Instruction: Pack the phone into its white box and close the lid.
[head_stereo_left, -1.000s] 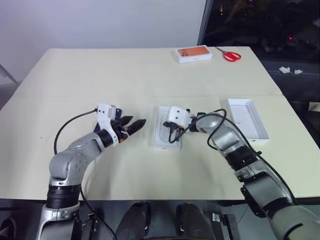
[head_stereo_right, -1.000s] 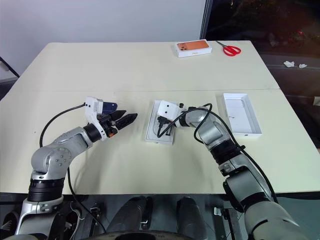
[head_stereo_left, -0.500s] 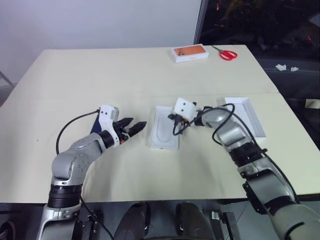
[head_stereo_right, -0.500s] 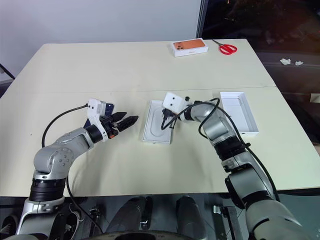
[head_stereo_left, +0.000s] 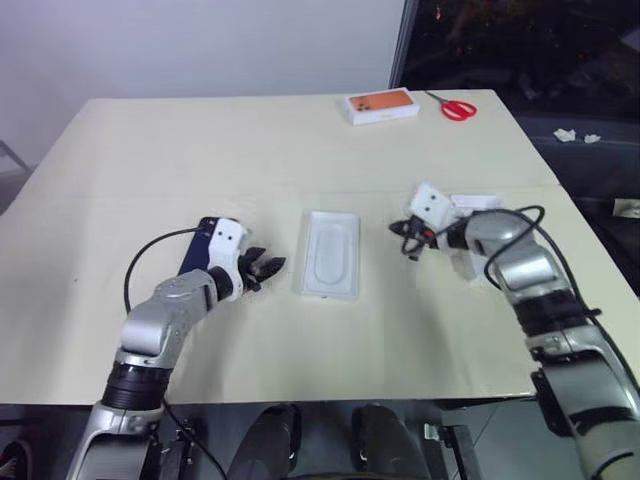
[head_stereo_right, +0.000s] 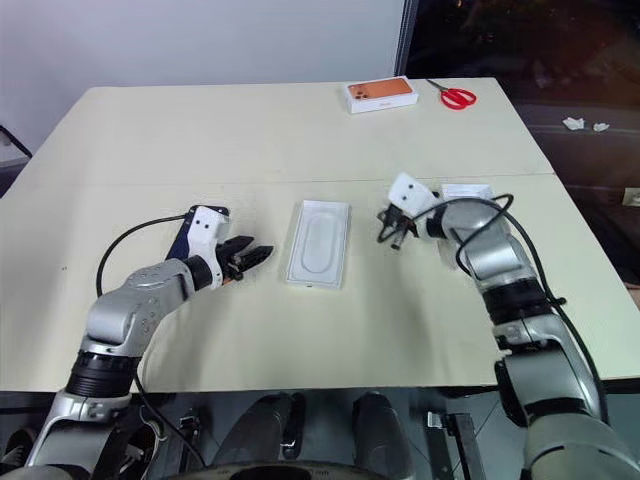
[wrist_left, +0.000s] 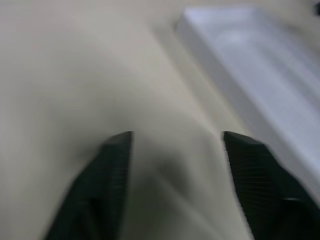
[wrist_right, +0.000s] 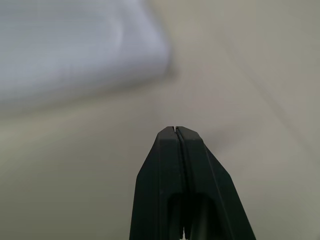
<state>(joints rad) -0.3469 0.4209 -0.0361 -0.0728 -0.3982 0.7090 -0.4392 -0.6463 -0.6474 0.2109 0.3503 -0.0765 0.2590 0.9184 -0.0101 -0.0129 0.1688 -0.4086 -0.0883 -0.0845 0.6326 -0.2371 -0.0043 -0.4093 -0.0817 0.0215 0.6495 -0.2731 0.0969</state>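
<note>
Your left pincer (head_stereo_right: 252, 254) hovers with fingers apart, empty, between the phone (head_stereo_right: 183, 237) and the white box (head_stereo_right: 318, 243) lying mid-table (head_stereo_right: 250, 130). Your right pincer (head_stereo_right: 388, 226) is closed, empty, near the lid (head_stereo_right: 466, 190).

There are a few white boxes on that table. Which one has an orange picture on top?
The small white box with the orange picture at the far edge, beside the red scissors. The shallow white tray in the middle is plain, with an oval recess.
</note>
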